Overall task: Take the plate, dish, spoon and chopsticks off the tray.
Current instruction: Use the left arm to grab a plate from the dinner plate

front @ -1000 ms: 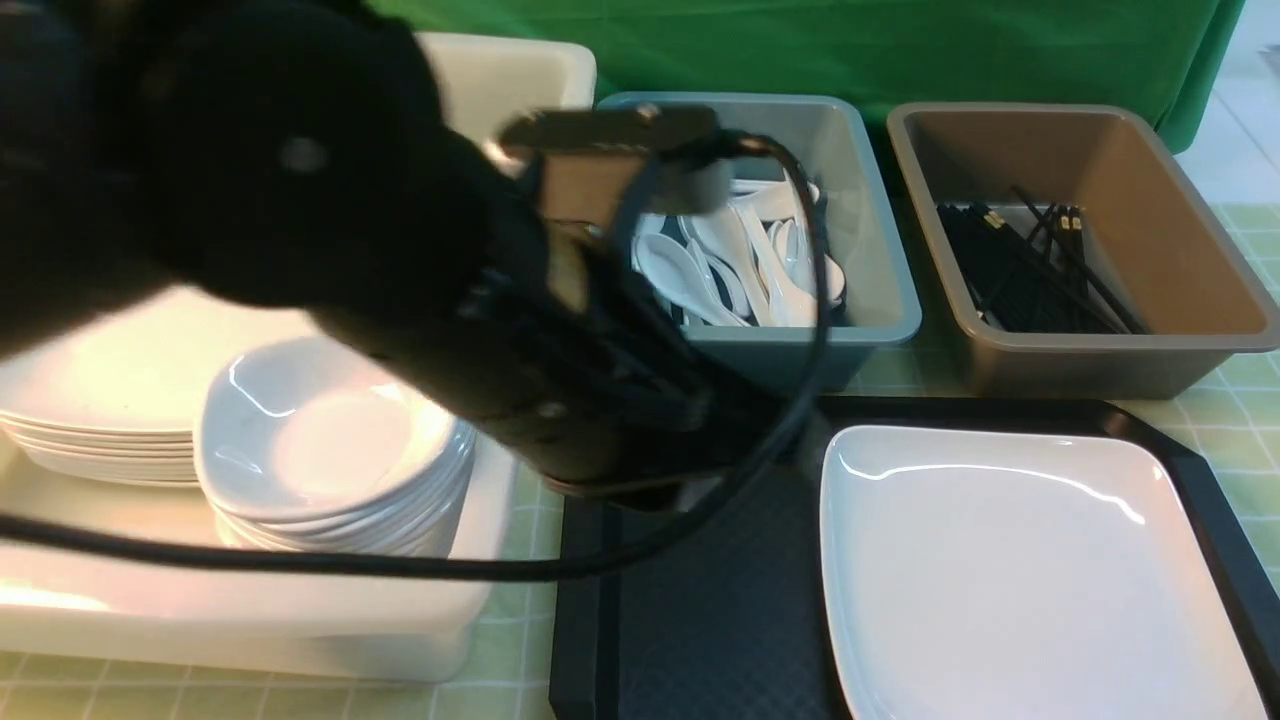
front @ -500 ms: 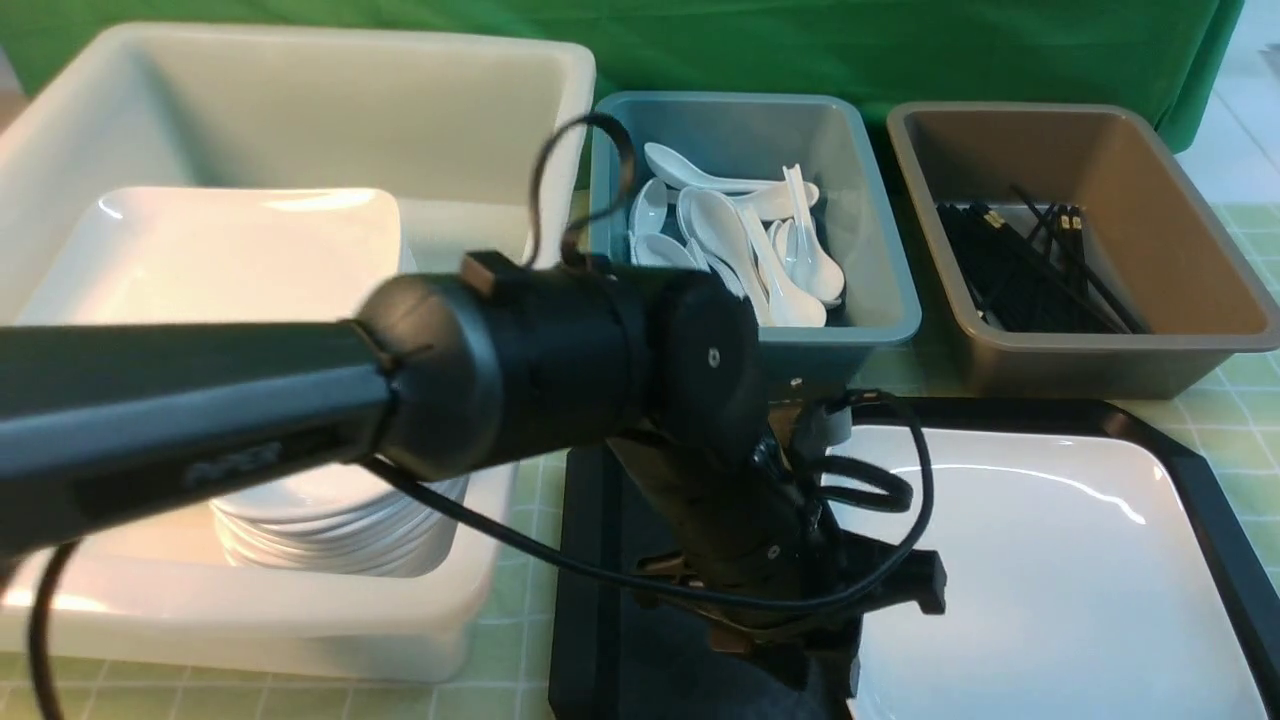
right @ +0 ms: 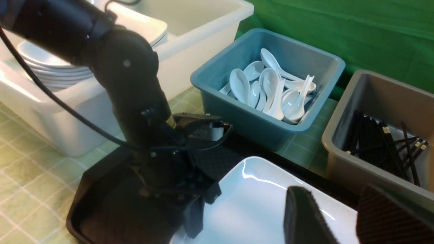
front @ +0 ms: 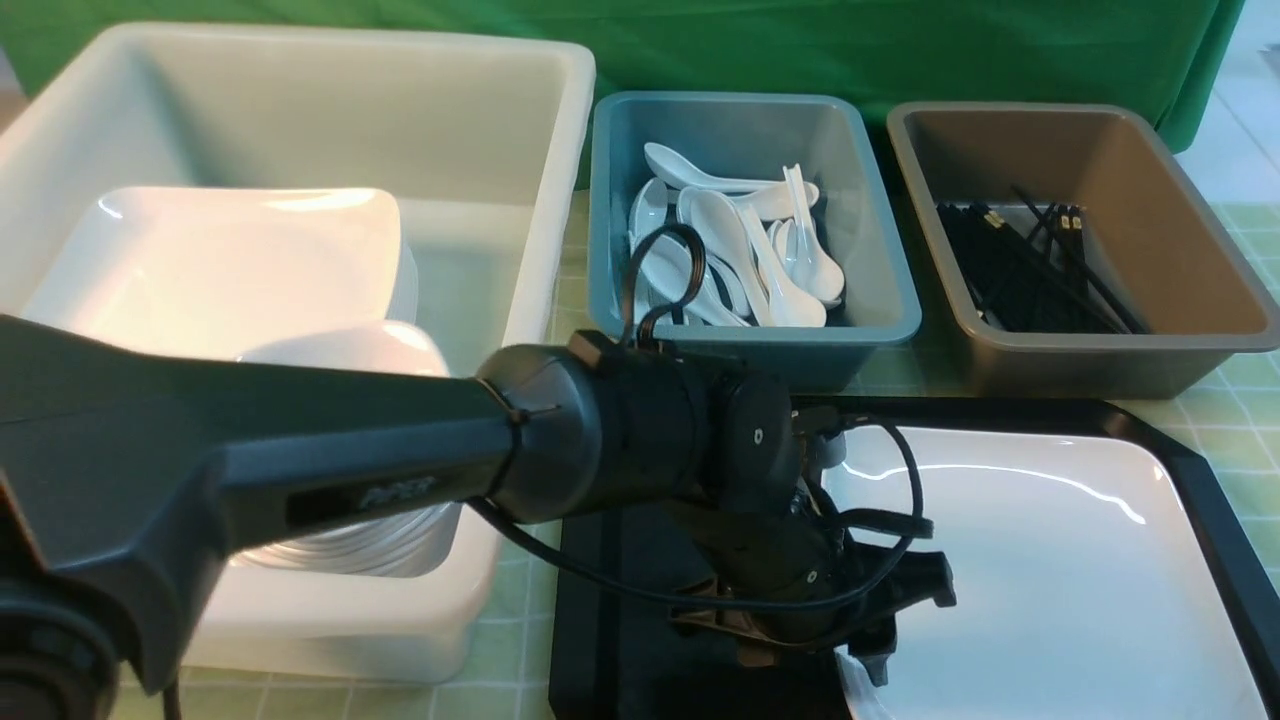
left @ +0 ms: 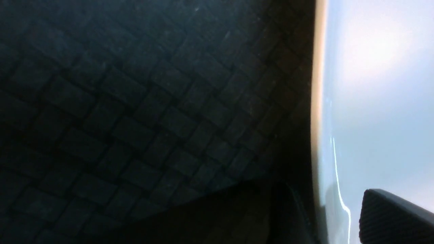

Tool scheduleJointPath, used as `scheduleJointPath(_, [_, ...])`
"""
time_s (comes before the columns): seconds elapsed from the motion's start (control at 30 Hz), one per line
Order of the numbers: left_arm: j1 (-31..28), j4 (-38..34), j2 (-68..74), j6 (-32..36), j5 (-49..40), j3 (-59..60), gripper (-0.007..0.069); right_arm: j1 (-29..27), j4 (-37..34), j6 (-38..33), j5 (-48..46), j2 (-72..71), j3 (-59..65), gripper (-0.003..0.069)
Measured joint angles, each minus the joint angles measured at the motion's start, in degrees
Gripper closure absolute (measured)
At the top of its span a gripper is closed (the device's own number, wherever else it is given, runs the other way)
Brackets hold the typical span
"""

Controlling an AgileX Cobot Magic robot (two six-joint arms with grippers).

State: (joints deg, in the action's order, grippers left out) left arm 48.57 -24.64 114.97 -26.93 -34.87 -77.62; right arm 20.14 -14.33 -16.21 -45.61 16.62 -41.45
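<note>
The fingers of the left gripper stand apart at the left edge of the plate. One pad is above the white surface and the other is low beside the rim, so they are open around the rim and, as far as I can see, do not press it.

At the far left, on the worktop, stands the white tub with a stack of large plates. Next comes the black tray, and the plate lies flat on its right part. It is the only tableware that shows on the tray. Behind the tray are the teal bin with spoons and the brown bin with black chopsticks.

The right gripper hovers over the near right part of the plate, its fingers parted and holding nothing.

I judge the plate to be stiff, rather heavy and fragile, and its glaze looks slippery. Because it lies flat, only the upturned rim gives a place to hold. The best place seems to be the middle of the left side, one finger under the rim and one on top. Held at one edge, the plate would hang down and could slide out, so the grip should be firm and the lift slow.
</note>
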Motion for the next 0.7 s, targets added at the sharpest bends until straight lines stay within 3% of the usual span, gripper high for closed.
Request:
scheduleJointPath(0.53, [0.0,0.0,0.5,-1.4,5.6,0.0,0.0346,0.0,0.0,0.1,0.2,0.0,0.0,0.0420])
scheduleJointPath(0.7, [0.0,-0.8,0.7,-1.4,5.9,0.0,0.0401,0.0,0.0,0.1,0.2,0.0,0.0,0.0420])
